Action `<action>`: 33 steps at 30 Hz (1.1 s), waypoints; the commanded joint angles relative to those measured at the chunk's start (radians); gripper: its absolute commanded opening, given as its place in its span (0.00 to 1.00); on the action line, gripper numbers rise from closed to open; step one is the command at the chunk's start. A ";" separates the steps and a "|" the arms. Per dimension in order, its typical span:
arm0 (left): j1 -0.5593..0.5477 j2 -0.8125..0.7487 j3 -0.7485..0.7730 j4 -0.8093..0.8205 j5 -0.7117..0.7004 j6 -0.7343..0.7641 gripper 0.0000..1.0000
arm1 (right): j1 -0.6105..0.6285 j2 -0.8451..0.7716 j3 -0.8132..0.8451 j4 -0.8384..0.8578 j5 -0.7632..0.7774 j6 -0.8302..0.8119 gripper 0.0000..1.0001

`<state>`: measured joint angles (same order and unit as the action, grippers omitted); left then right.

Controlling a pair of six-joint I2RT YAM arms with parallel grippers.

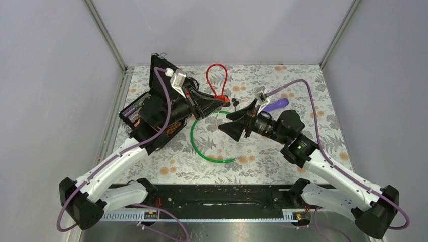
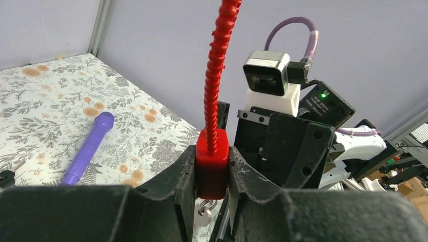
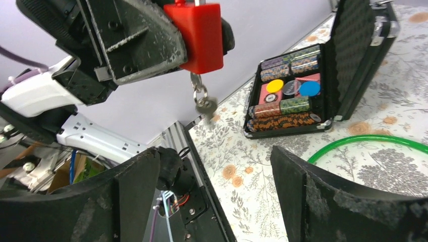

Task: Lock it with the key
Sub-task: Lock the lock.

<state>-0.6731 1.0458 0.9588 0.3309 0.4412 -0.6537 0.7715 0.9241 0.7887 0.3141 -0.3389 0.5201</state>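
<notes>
A red padlock body (image 1: 221, 99) with a long red cable shackle (image 1: 216, 75) is clamped between the fingers of my left gripper (image 1: 222, 103), held above the table. In the left wrist view the lock (image 2: 212, 161) sits upright between the shut fingers of the left gripper (image 2: 212, 174), and a silver key (image 2: 204, 213) hangs below it on a ring. In the right wrist view the lock (image 3: 201, 35) and dangling key (image 3: 206, 106) are just ahead and above. My right gripper (image 3: 217, 166) is open and empty, a short way from the key; it also shows in the top view (image 1: 228, 122).
An open black case (image 1: 151, 108) holding poker chips (image 3: 287, 101) lies at the left. A green cable loop (image 1: 212, 146) lies on the flowered table under the grippers. A purple handle (image 1: 275, 105) lies right of centre. Metal frame posts stand at the back corners.
</notes>
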 commanded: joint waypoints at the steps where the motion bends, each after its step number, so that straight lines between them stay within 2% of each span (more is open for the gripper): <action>1: 0.001 -0.032 0.043 0.072 0.020 -0.002 0.00 | 0.001 -0.001 -0.016 0.140 -0.093 0.025 0.87; 5: 0.001 -0.036 0.042 0.090 0.056 -0.031 0.00 | 0.001 0.017 -0.009 0.236 -0.086 0.068 0.87; 10: 0.002 -0.042 0.039 0.119 0.091 -0.069 0.00 | 0.002 0.052 0.024 0.283 -0.067 0.089 0.82; 12: 0.001 -0.043 0.037 0.127 0.100 -0.080 0.00 | 0.001 0.070 0.034 0.297 -0.061 0.100 0.73; 15: 0.001 -0.046 0.032 0.145 0.109 -0.096 0.00 | 0.000 0.096 0.042 0.335 -0.065 0.123 0.54; 17: 0.001 -0.046 0.030 0.147 0.112 -0.101 0.00 | 0.000 0.109 0.038 0.374 -0.074 0.143 0.48; 18: 0.002 -0.046 0.031 0.147 0.115 -0.101 0.00 | 0.001 0.112 0.035 0.395 -0.075 0.156 0.50; 22: 0.003 -0.052 0.028 0.148 0.115 -0.101 0.00 | 0.001 0.110 0.027 0.420 -0.053 0.160 0.72; 24: 0.002 -0.057 0.026 0.148 0.116 -0.101 0.00 | 0.002 0.103 0.021 0.427 -0.043 0.153 0.76; 27: 0.002 -0.059 0.024 0.148 0.117 -0.102 0.00 | 0.001 0.101 0.025 0.424 -0.043 0.146 0.76; 33: 0.002 -0.060 0.024 0.150 0.118 -0.103 0.00 | 0.001 0.124 0.049 0.419 -0.083 0.148 0.57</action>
<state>-0.6731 1.0138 0.9588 0.3985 0.5426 -0.7460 0.7715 1.0416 0.7856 0.6720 -0.4065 0.6712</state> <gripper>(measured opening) 0.235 0.608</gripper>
